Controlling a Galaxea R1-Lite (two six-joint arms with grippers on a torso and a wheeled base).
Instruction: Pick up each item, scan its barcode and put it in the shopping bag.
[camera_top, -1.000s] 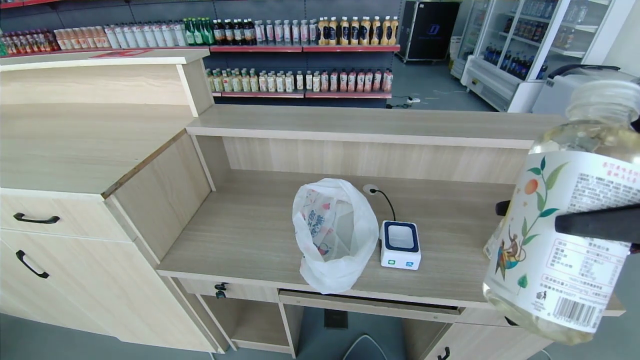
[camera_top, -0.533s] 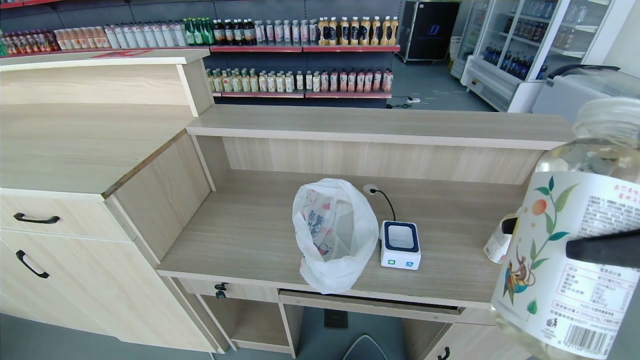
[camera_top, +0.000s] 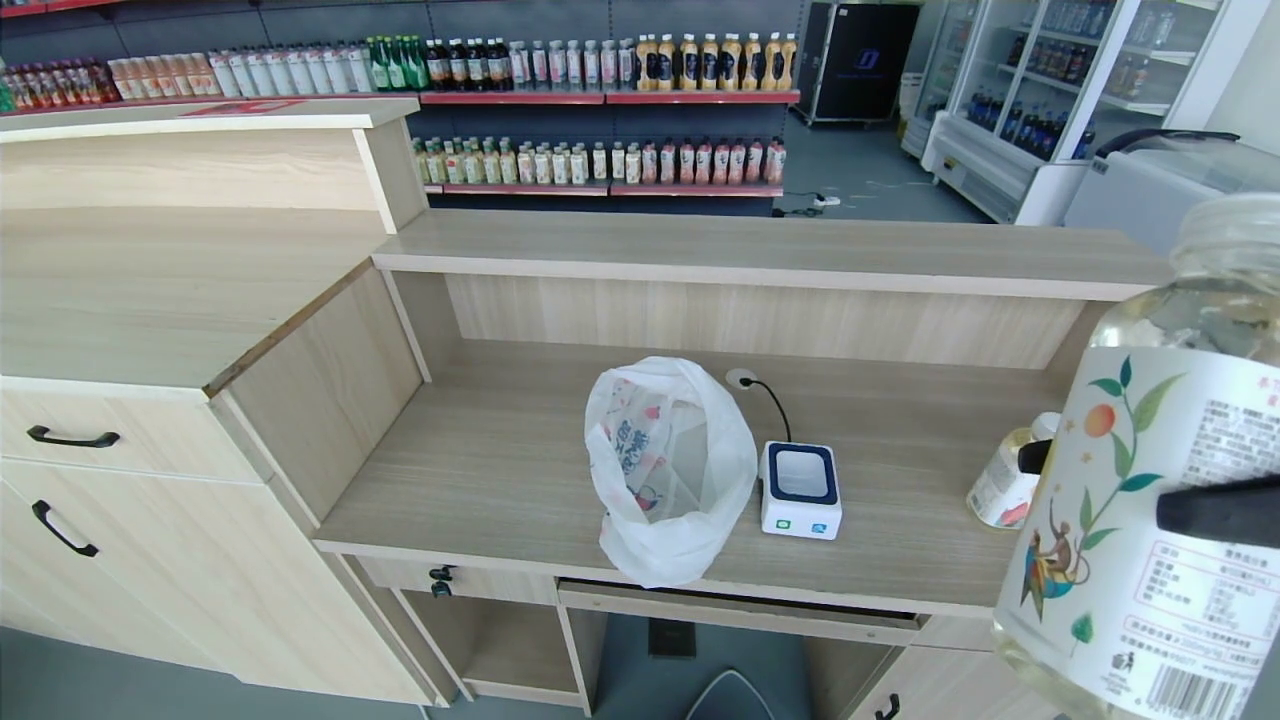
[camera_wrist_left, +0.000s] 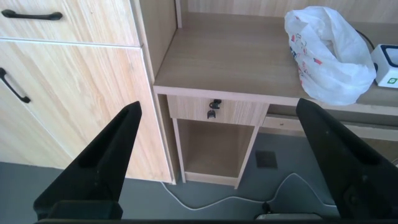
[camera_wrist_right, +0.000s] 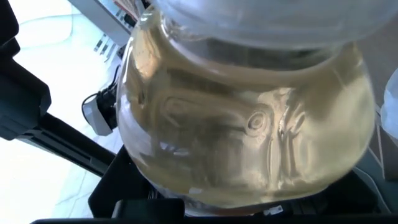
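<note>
- Jaws of right gripper (camera_top: 1125, 485) pinch the tea bottle (camera_top: 1150, 580), raised well right of scanner (camera_top: 800, 487); left gripper (camera_wrist_left: 217, 155) hangs spread, empty.
- Swinging over could probably clip the spare bottle (camera_top: 1000, 485).

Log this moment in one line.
right gripper: holds drink bottle aloft | left gripper: open, empty | shopping bag: open, beside scanner | second bottle: on counter
</note>
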